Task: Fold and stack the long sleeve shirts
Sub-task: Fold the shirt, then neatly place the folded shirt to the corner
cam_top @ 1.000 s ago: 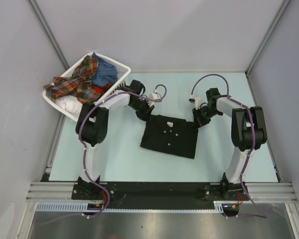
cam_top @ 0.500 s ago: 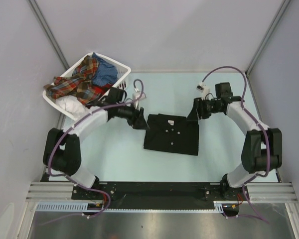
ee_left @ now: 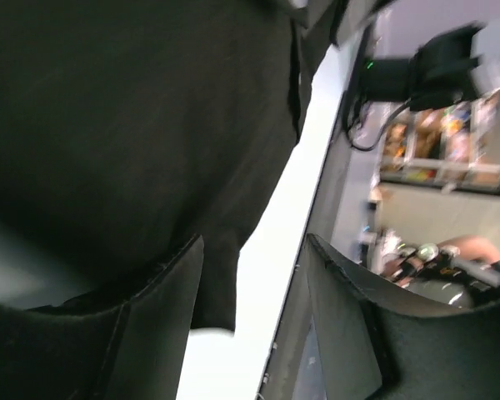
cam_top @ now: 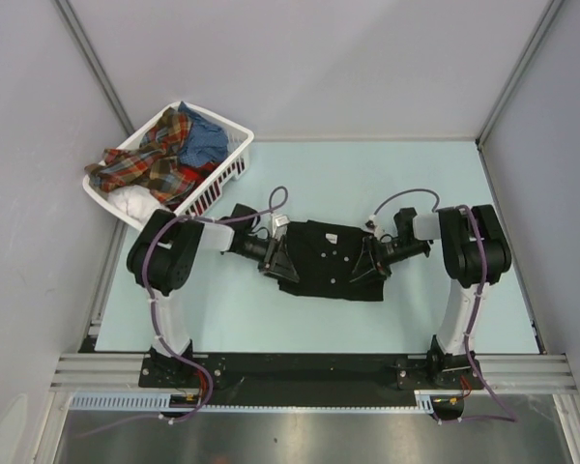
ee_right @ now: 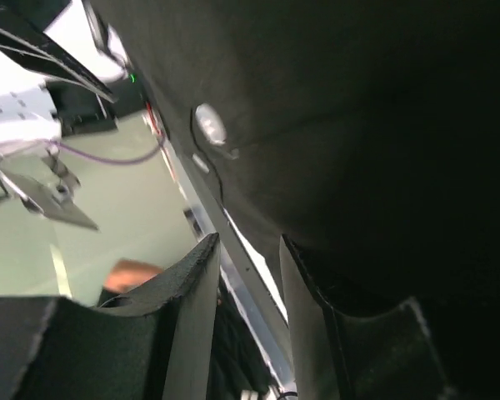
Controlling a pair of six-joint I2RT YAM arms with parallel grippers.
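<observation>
A black long sleeve shirt (cam_top: 329, 263) lies folded in a rectangle at the table's middle, its button placket up. My left gripper (cam_top: 278, 259) is low at its left edge, and my right gripper (cam_top: 367, 259) is low at its right edge. In the left wrist view the gripper (ee_left: 254, 250) is open, with black cloth (ee_left: 133, 125) lying against the left finger. In the right wrist view the gripper (ee_right: 248, 246) is open, with black cloth (ee_right: 358, 108) by the right finger and a white button (ee_right: 208, 122) ahead of the left finger. Red-orange plaid (cam_top: 155, 155), blue (cam_top: 205, 140) and white (cam_top: 133, 201) shirts fill the basket.
The white slatted basket (cam_top: 234, 166) stands at the back left corner, close to my left arm. Grey walls close off the back and both sides. A black rail runs along the near edge.
Both grippers have moved level from the shirt's far corners toward its near side, to its left and right edges. The shirt has stayed at the table's middle.
</observation>
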